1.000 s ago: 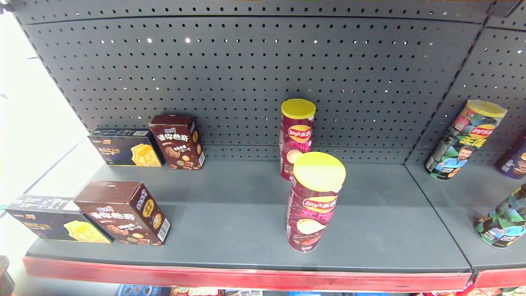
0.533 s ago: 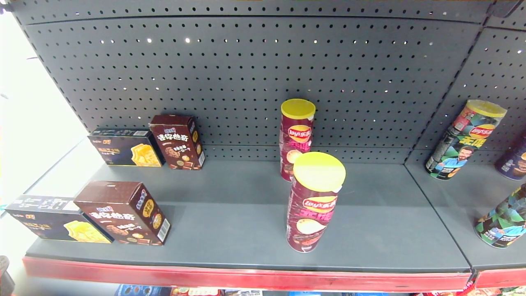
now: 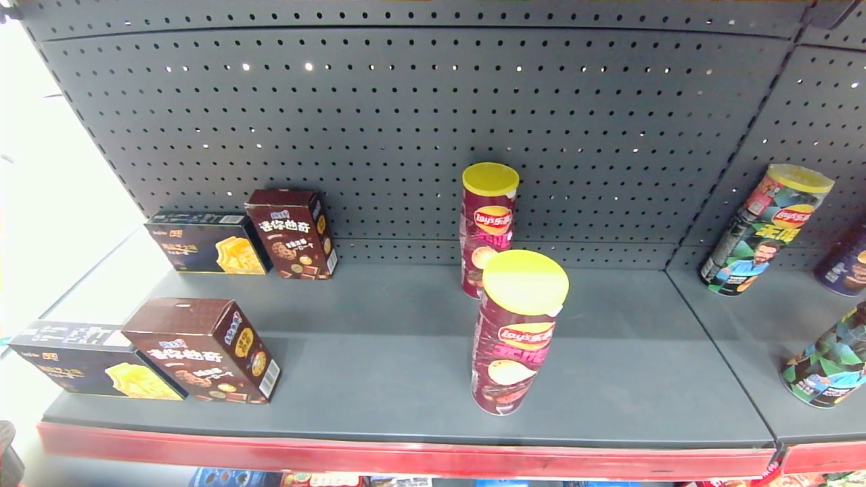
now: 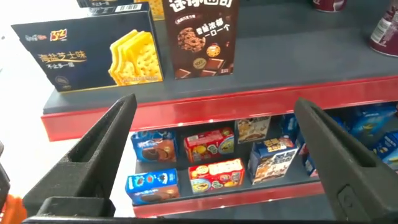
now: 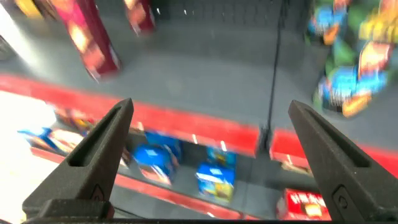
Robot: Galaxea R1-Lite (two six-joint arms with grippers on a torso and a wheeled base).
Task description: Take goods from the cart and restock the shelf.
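**Jaw state**
- Left jaws: released, spread wide, grasping nothing.
- Right jaws: released, spread wide, grasping nothing.
- Both sets sit in front of the dark grey metal shelf (image 3: 379,365), short of its red front lip.

**Main bay, ahead of the jaws**
- Black rectangular cracker cartons: two. The front black carton (image 3: 88,362) stands near the lip, directly ahead of the left jaws. The rear black carton (image 3: 203,242) stands against the perforated grey back panel (image 3: 406,135).
- Brown rectangular cookie cartons: two. The front brown carton (image 3: 203,348) and the rear brown carton (image 3: 291,233) each stand just beside a black carton, on the side nearer the right jaws.
- Maroon cylindrical chip cans with yellow lids: two, upright, one behind the other. The front maroon can (image 3: 517,331) and the rear maroon can (image 3: 488,223) stand well apart from the cartons.

**Adjoining bay, beyond the right jaws**
- Green multicoloured cylindrical cans: two, a rear green can (image 3: 764,233) and a front green can (image 3: 825,362).
- One purple can (image 3: 842,267), cut off at the edge.

**Lower shelf, seen through the gap of the left jaws**
- Small blue and red cartons (image 4: 214,174): several; the exact count cannot be told.

All goods in view stand on shelves.
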